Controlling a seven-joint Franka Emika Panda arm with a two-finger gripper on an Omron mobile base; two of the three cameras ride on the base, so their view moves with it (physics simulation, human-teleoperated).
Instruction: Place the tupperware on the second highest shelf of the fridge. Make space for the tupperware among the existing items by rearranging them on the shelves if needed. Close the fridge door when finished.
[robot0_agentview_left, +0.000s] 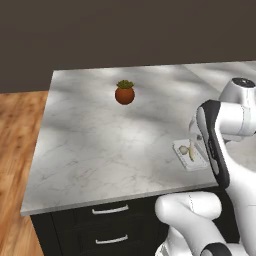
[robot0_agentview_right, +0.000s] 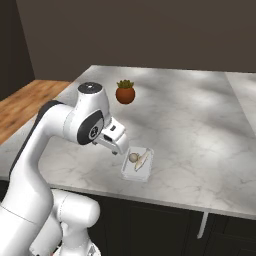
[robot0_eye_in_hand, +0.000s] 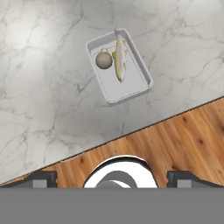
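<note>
The tupperware (robot0_agentview_left: 190, 154) (robot0_agentview_right: 137, 162) lies flat on the marble counter (robot0_agentview_left: 100, 145) near its front edge. In the hand view the tupperware (robot0_eye_in_hand: 119, 65) is a shallow clear-white box holding a pale round lump and a yellow-green strip. My gripper (robot0_eye_in_hand: 114, 179) hangs above it and a little toward the counter's edge, open, its fingertips (robot0_eye_in_hand: 41, 177) wide apart with nothing between them. In the right base view my hand (robot0_agentview_right: 114, 136) hovers just left of the box, not touching it. The fridge, its door, its shelves and the foods on them are out of view.
A round brown plant pot (robot0_agentview_left: 124, 93) (robot0_agentview_right: 125, 92) stands farther back on the counter. Dark drawers with pale handles (robot0_agentview_left: 110, 210) sit under the front edge. Wooden floor (robot0_eye_in_hand: 175, 135) lies beyond the counter edge.
</note>
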